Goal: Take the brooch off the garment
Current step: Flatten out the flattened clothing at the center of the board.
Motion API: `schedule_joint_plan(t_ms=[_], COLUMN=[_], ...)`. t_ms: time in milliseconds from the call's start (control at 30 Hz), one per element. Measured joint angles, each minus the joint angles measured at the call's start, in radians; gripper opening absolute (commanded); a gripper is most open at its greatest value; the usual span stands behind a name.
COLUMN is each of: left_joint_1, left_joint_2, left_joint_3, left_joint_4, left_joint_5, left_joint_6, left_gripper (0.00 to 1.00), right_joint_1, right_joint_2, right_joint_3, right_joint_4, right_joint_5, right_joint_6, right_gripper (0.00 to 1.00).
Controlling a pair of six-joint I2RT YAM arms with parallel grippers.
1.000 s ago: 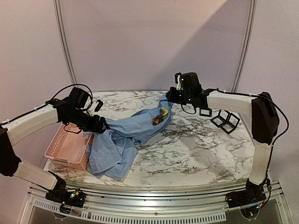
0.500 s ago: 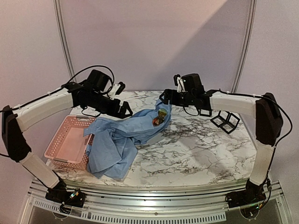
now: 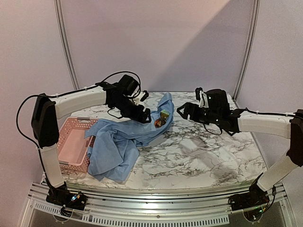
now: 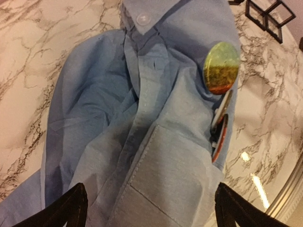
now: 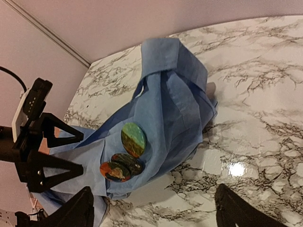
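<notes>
Top external: garment (image 3: 118, 142) ran from far-middle of the surface (image 3: 203, 156) to its left near corner, touching the pink basket (image 3: 75, 163), w/ brooch (image 3: 164, 114) on the raised fold betw. left fingers (image 3: 143, 114) and right fingers (image 3: 181, 112); arms could've clashed there, w/ open room only toward the right edge. Left wrist: left fingers (image 4: 75, 208) wide, empty above the pocket (image 4: 165, 189), so closing might've pinched cloth & dragged the garment. Right wrist: right fingers (image 5: 78, 210) wide, empty; overlapping badges (image 5: 118, 168) risked a wrong pick.
</notes>
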Motion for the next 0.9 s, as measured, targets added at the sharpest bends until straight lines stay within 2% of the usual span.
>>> schedule_joint_plan(t_ms=[100, 167, 233, 333, 467, 700, 833, 900], left_joint_1=[0.000, 0.000, 0.000, 0.000, 0.000, 0.000, 0.000, 0.000], left_joint_2=[0.018, 0.019, 0.019, 0.019, 0.019, 0.019, 0.019, 0.019], left_joint_3=[-0.002, -0.012, -0.022, -0.037, -0.049, -0.058, -0.060, -0.060], left_joint_4=[-0.008, -0.006, -0.001, 0.004, 0.006, 0.008, 0.010, 0.011], left_joint_5=[0.007, 0.014, 0.024, 0.031, 0.048, 0.067, 0.075, 0.077], left_joint_6=[0.005, 0.004, 0.005, -0.002, -0.005, -0.007, -0.007, -0.007], left_gripper=[0.39, 0.28, 0.21, 0.17, 0.10, 0.09, 0.07, 0.07], right_joint_1=[0.000, 0.000, 0.000, 0.000, 0.000, 0.000, 0.000, 0.000], right_joint_2=[0.026, 0.064, 0.106, 0.177, 0.256, 0.349, 0.376, 0.385], right_joint_3=[-0.021, -0.016, -0.008, 0.022, 0.071, 0.133, 0.145, 0.149], right_joint_4=[0.032, 0.071, 0.098, 0.122, 0.142, 0.158, 0.160, 0.163], right_joint_5=[-0.058, -0.098, -0.128, -0.161, -0.185, -0.212, -0.213, -0.217], right_joint_6=[0.037, 0.058, 0.075, 0.097, 0.114, 0.127, 0.132, 0.135], right_gripper=[0.72, 0.68, 0.63, 0.53, 0.44, 0.35, 0.25, 0.16])
